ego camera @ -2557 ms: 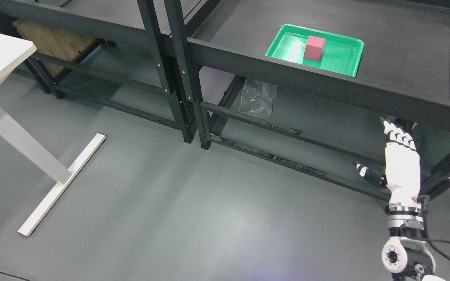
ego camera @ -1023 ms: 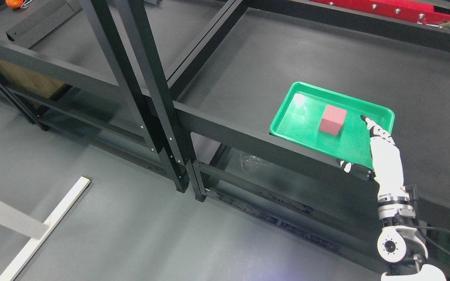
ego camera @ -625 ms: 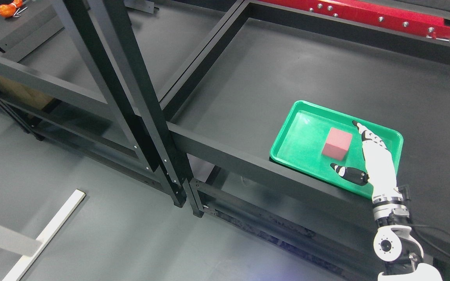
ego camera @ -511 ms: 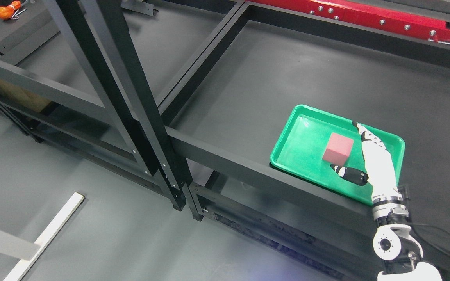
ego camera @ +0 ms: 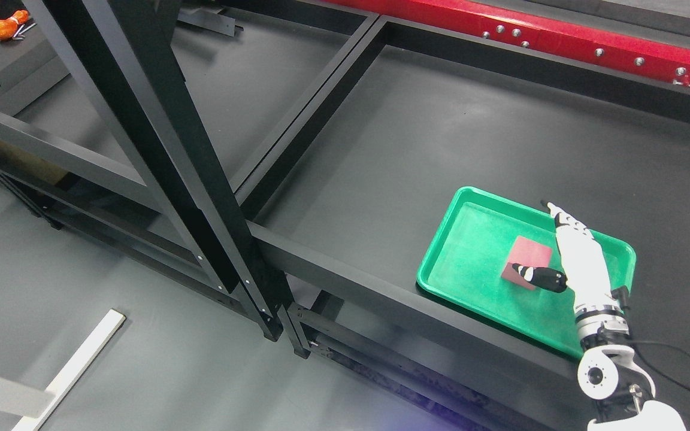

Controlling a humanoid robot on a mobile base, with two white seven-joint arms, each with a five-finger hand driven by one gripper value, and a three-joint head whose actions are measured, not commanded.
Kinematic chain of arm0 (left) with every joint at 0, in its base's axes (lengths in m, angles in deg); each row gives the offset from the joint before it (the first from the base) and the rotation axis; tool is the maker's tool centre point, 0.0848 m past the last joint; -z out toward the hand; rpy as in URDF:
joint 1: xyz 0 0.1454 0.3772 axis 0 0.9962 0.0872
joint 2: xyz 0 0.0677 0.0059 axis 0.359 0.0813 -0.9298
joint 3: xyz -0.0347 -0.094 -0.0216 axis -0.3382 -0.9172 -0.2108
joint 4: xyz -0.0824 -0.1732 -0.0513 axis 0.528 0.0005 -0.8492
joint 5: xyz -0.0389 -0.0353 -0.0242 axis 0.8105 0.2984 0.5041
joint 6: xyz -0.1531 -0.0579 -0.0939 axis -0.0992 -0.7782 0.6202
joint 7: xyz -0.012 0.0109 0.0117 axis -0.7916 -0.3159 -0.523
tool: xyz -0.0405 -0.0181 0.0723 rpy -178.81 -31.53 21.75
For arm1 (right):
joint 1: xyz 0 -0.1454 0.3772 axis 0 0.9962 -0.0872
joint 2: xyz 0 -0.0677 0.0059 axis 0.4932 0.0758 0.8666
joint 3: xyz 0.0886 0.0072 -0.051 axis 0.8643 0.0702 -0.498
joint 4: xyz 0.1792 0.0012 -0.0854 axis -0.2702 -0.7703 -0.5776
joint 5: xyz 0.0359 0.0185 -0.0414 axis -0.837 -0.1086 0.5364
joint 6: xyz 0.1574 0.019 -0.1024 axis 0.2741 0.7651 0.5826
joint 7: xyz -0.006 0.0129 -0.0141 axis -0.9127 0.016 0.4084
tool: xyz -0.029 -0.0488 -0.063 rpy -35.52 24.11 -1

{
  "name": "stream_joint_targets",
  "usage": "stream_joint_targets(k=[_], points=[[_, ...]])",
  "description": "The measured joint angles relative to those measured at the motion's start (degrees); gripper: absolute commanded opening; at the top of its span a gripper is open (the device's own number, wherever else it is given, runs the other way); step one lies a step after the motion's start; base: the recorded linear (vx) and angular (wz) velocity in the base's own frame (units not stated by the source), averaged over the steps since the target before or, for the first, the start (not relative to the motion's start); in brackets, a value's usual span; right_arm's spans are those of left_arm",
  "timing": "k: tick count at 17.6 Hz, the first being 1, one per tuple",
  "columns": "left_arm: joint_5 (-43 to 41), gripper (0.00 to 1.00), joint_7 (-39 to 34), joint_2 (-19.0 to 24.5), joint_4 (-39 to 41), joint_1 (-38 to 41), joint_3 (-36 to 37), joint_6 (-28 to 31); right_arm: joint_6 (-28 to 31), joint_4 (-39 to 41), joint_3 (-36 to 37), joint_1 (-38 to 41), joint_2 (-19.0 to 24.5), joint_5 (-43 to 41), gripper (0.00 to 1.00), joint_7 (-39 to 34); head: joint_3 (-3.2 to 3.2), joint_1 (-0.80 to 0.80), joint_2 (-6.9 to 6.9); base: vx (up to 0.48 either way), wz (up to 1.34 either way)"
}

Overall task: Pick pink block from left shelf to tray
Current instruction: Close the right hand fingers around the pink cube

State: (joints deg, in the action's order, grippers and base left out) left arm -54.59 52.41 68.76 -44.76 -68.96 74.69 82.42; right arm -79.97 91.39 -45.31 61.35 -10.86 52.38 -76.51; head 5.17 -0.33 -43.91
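- Shelf (ego camera: 441,137), broad and dark, spreading far to the left of and beyond the right hand (ego camera: 578,263); black upright post (ego camera: 159,149) well off to the left; red rail (ego camera: 530,36) far beyond the fingertips. Little collision risk there, all of it being well apart from the hand.
- Green tray (ego camera: 465,263) directly beneath the hand, near the shelf's front edge. Risk: dragged or tipped toward that edge if pressed sideways during the grasp.
- Hand open over the tray, long fingers (ego camera: 563,224) extended straight along the right side of the block, thumb (ego camera: 539,276) across its near corner. Nothing gripped so far as can be judged; true contact cannot be told.
- Pink block (ego camera: 527,254) lying in the tray, just left of the palm, between thumb and fingers. Risks: pushed away across the smooth tray floor if only one side meets it; rotated out if pinched at the corner; dropped if lifted on so shallow a hold.
- Left hand nowhere visible.
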Motion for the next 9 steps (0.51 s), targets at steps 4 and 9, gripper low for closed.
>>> stream_joint_targets(k=[4,9], points=[[0.00,1.00,0.00,0.00,0.00,0.00,0.00,0.00,-1.75,-0.44,-0.50,1.60,-1.38,-0.31,0.98,-0.15,0.00,0.00,0.00,0.061,0.01],[0.00,1.00,0.00,0.00,0.00,0.00,0.00,0.00,-3.09,-0.83,-0.85,2.78,-2.53,-0.44,0.98,-0.18,0.00,0.00,0.00,0.036,0.01]])
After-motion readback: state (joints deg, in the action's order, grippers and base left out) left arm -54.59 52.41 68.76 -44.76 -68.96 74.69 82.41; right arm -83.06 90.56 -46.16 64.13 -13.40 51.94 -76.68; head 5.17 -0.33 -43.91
